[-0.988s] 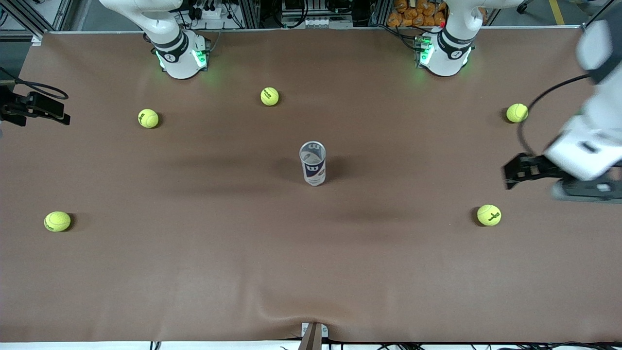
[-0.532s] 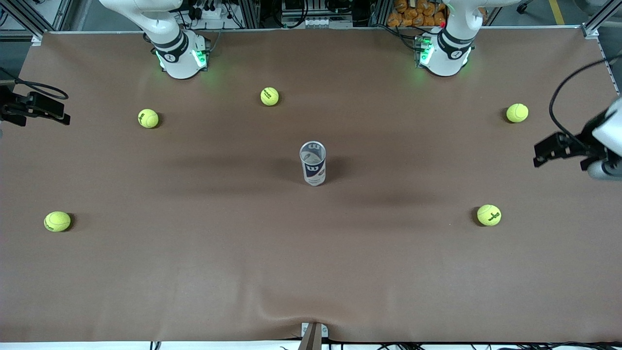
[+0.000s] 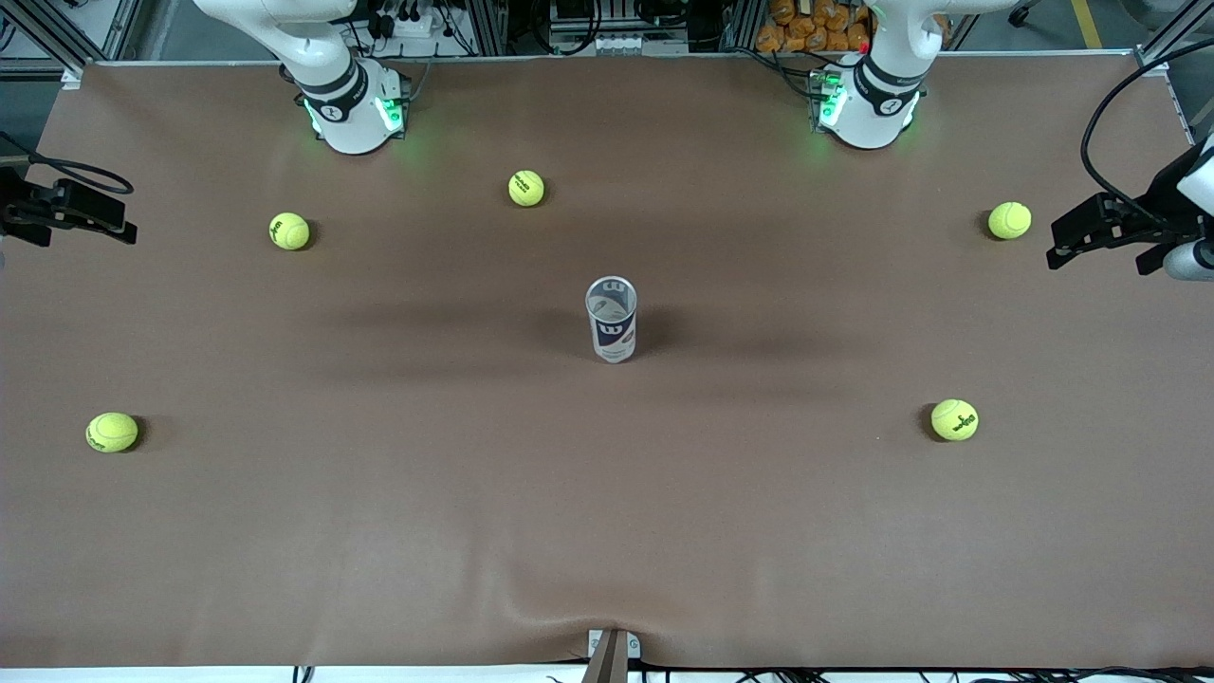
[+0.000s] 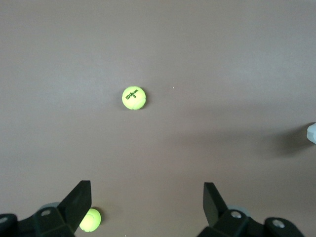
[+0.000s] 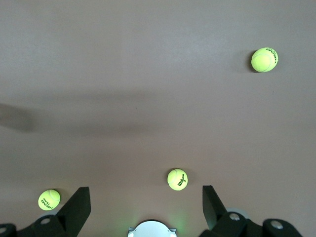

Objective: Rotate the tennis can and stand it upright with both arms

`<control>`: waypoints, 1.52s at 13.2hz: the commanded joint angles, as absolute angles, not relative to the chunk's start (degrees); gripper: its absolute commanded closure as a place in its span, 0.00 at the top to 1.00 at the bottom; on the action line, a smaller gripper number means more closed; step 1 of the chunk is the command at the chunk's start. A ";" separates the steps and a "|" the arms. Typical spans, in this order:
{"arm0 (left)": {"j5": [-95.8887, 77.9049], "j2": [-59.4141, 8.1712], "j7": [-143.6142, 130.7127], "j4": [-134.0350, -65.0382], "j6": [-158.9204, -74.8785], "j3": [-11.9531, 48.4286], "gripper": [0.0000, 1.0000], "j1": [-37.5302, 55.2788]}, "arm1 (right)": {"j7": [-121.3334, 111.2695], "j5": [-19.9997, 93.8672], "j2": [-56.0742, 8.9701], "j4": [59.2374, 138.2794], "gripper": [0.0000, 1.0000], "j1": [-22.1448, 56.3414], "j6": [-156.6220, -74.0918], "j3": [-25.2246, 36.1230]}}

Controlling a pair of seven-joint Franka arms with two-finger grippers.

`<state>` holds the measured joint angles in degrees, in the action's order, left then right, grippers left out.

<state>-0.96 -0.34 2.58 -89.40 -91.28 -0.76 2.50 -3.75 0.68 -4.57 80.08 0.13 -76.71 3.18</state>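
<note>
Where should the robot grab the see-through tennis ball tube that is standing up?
Probably around the middle of the clear plastic tennis can with the blue-and-white label, coming in level from the side. It stands upright with round walls and an open top, so fingers should close across its width.

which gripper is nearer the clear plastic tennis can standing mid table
Left. The left gripper hangs open at its end of the table; the right gripper is open at the other end, a bit farther from the clear plastic tennis can.
</note>
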 commanded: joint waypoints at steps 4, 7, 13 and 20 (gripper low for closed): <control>-0.88 3.25 3.16 -93.96 -95.26 -1.58 1.00 4.31 | -3.78 1.05 -4.31 79.72 1.00 0.00 -76.64 3.25; -0.88 2.81 2.90 -93.08 -95.27 -1.76 1.00 4.31 | -3.69 1.06 -4.39 79.72 1.00 0.00 -76.64 3.16; 1.32 3.08 2.89 -93.51 -94.92 -3.34 1.00 4.31 | -3.69 1.06 -4.39 79.72 1.00 0.00 -76.73 3.16; 0.53 3.34 1.76 -93.43 -94.75 -4.22 1.00 4.48 | -3.69 1.05 -4.39 79.72 1.00 0.00 -76.73 3.16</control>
